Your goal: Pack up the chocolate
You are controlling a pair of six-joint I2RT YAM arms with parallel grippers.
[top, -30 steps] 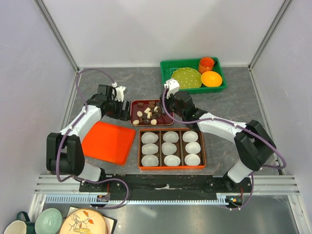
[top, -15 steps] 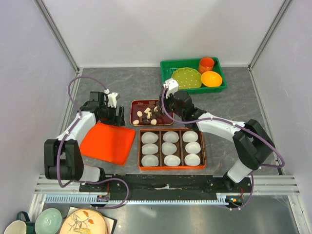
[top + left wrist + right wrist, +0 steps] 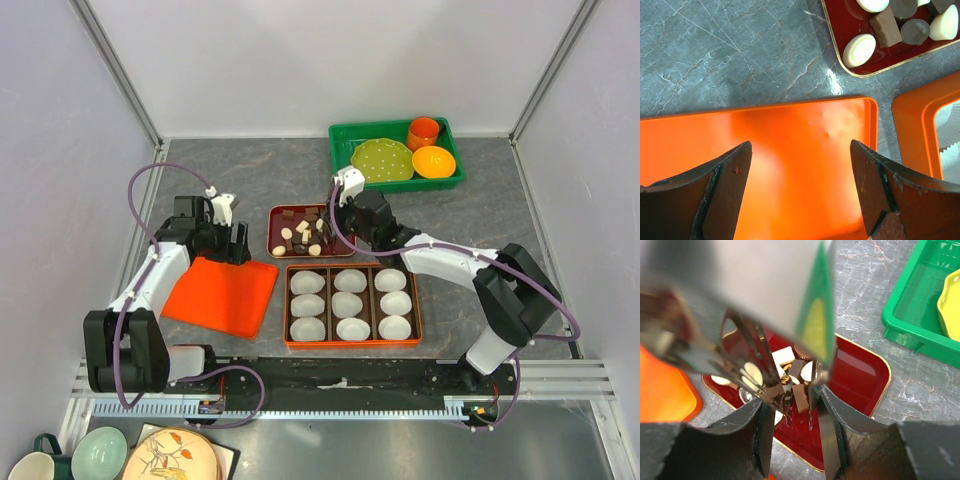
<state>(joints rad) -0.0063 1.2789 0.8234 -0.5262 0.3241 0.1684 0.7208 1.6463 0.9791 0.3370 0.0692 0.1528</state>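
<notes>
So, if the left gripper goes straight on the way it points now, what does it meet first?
Most likely the flat orange tray: the left gripper points down at it, jaws open, with nothing between them. How high it hangs above is unclear.

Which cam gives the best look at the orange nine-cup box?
Top external: the whole orange box shows, all nine paper cups unobstructed. Left wrist catches only one corner at its right edge. Right wrist shows an orange sliver at its left edge; cannot tell if it is the box.
</notes>
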